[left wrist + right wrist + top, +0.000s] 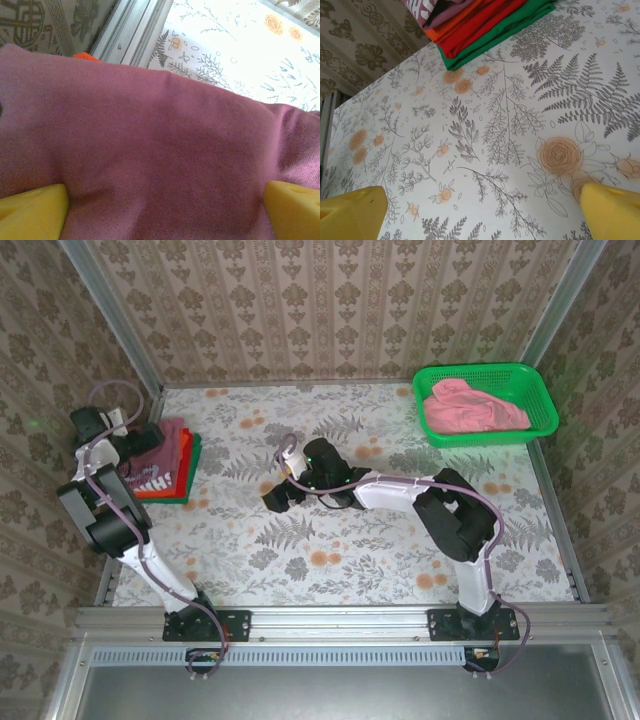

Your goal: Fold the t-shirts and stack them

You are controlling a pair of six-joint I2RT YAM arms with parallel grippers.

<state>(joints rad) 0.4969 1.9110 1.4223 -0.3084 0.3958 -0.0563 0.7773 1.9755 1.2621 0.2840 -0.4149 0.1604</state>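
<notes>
The maroon shirt (160, 475), white lettering up, tops a folded stack (168, 468) at the left edge of the bench (330, 560), close by the side wall. In the right wrist view the layers show from the side: maroon (427, 7) on top, the orange shirt (451, 24) with a red shirt under it, and the green shirt (510, 30) at the bottom, flat on the bench (485, 125). The pink shirt (470, 410) lies crumpled in the basket (490, 437) at the far right corner, well apart from the stack

The left arm (110, 510) reaches over the far end of the stack. In its wrist view the maroon cloth (160, 140) spreads wide, with the yellow fingers (30, 206) at either lower corner; the left jaws stand wide open, tips down at the cloth and nothing clamped between them. A sliver of orange (84, 56) peeks past the shirt's far edge

The right arm (450, 515) stretches leftward across the middle of the bench, its end just right of the stack but clear of it. Its yellow fingers (350, 212) are spread far apart over the bare flowered surface: the right jaws are open and hold nothing
</notes>
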